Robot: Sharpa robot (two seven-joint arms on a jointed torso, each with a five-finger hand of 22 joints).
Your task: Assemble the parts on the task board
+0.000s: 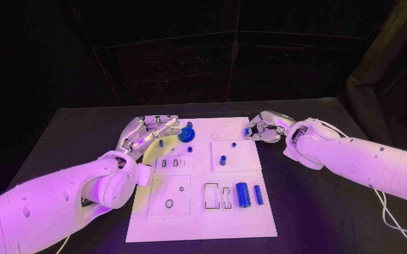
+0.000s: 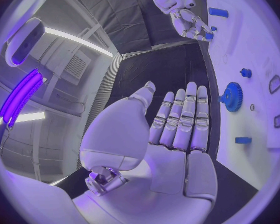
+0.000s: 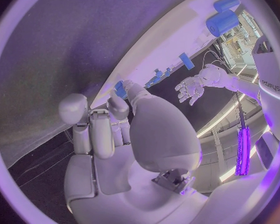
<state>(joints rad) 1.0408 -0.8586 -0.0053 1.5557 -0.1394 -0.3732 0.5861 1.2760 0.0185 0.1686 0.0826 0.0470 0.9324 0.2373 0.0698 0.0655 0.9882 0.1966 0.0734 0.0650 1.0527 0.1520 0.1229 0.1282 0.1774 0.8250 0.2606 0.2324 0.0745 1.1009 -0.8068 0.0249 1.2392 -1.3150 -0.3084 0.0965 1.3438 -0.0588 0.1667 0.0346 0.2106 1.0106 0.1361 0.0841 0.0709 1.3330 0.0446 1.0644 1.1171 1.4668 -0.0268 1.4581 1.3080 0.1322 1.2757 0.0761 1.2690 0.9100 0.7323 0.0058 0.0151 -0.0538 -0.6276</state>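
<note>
The white task board (image 1: 203, 213) lies in the middle of the table. My left hand (image 1: 153, 129) hovers over its far left corner, fingers straight and apart, palm bare (image 2: 177, 129). A blue gear (image 1: 186, 136) (image 2: 232, 95) sits on the board just beside those fingertips. My right hand (image 1: 264, 129) is at the board's far right edge and pinches a small blue part (image 3: 120, 88) (image 2: 209, 35) between thumb and a finger. A short blue peg (image 1: 222, 160) stands mid-board. Two blue cylinders (image 1: 243, 194) (image 3: 222, 21) lie near the front right.
Raised white plates with slots and holes (image 1: 170, 198) (image 1: 217, 196) cover the board's front half. A small blue piece (image 1: 190, 149) and a thin blue peg (image 1: 161, 143) are near the gear. Black table (image 1: 322, 219) surrounds the board.
</note>
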